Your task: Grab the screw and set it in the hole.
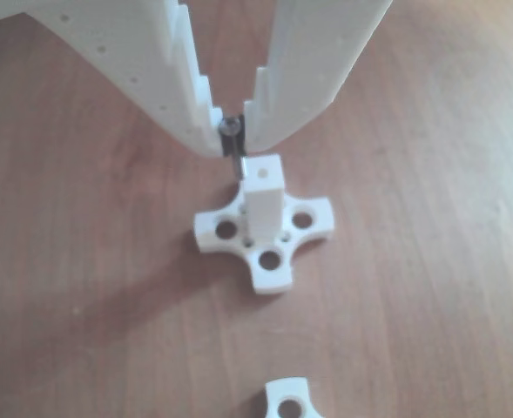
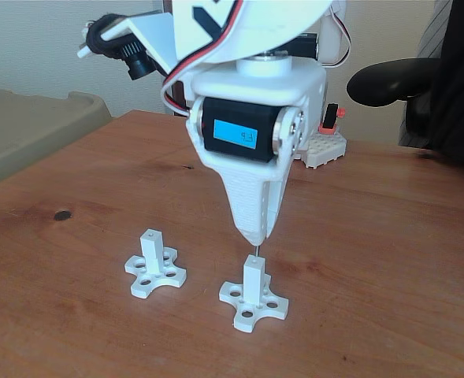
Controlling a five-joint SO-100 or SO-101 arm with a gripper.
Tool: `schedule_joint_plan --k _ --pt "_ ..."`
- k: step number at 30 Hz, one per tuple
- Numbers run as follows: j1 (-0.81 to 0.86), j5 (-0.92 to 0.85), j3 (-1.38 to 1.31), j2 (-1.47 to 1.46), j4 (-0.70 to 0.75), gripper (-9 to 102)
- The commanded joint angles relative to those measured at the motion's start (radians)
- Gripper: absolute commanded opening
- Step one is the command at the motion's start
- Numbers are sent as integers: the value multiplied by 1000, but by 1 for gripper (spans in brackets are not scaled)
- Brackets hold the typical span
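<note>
My white gripper (image 1: 232, 131) is shut on the screw (image 1: 232, 146), a thin dark metal pin with a small shiny head pinched between the fingertips. The screw hangs upright, its lower end just behind the top of a white post (image 1: 263, 196) on a cross-shaped base (image 1: 269, 257). A small hole (image 1: 264, 173) shows near the top of that post. In the fixed view the gripper (image 2: 254, 238) points straight down over the same post (image 2: 253, 279), with the screw tip (image 2: 255, 251) just above it.
A second white cross-shaped base with a post (image 2: 154, 268) stands to the left in the fixed view; its corner (image 1: 288, 401) shows at the bottom of the other view. A small white block with red part (image 2: 326, 142) sits on the far edge of the wooden table, and a dark chair (image 2: 389, 79) is behind the table (image 2: 373, 260).
</note>
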Motion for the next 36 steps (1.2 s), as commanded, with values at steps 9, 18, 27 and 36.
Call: schedule_joint_plan --k 9,18,27,36 --pt "3 3 -137 25 28 -4" --pt "5 3 -115 15 9 -4" --pt "5 3 -132 2 12 -4" --pt "5 3 -141 -17 8 -4"
